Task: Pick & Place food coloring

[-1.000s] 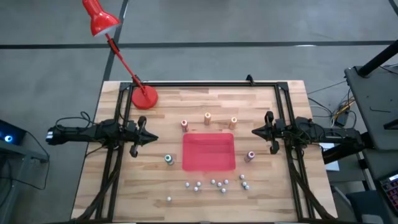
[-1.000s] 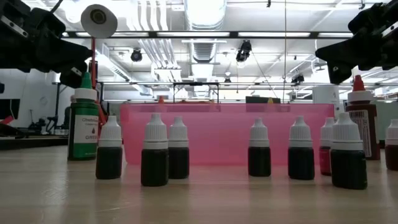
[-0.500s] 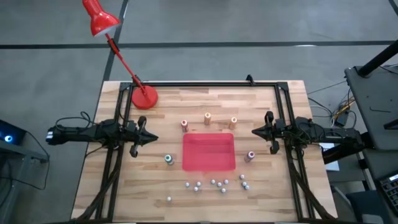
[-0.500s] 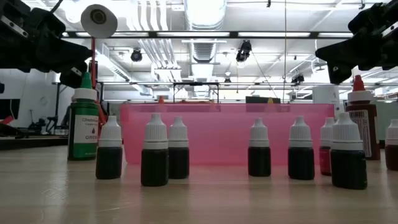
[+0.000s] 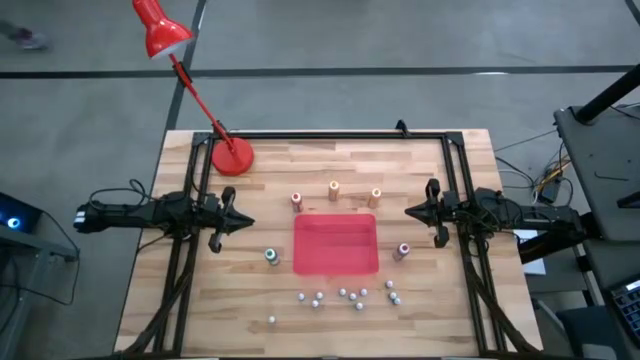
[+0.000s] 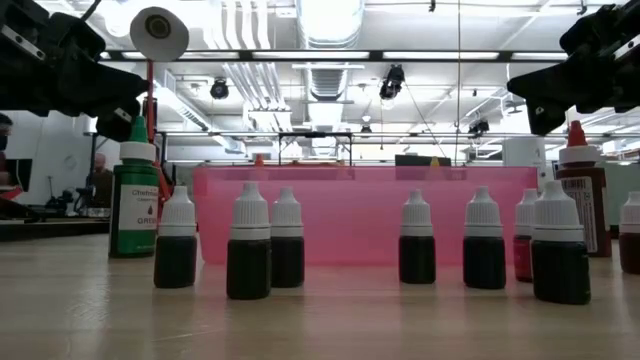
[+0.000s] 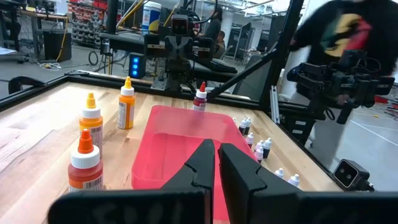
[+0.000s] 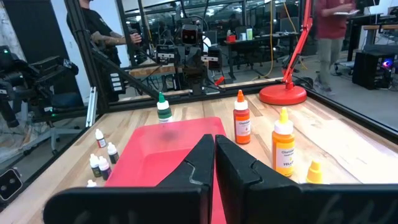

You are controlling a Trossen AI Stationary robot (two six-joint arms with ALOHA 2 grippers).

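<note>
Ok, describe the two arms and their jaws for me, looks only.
Both arms are dark, nearly black, slim and jointed, each mounted on a black frame at the table's side. The left gripper and right gripper taper to a point. Each has two black wedge-shaped fingers with angular faces. Thin cables trail off behind the right arm. Small white markings show.

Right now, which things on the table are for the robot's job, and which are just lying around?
For the job: green bottle, red bottle, orange bottle, yellow-orange bottle, pink bottle; left gripper and right gripper, waiting at the table's sides.
Lying about: red lamp, little white-capped bottles, red tray (maybe the drop spot).
</note>
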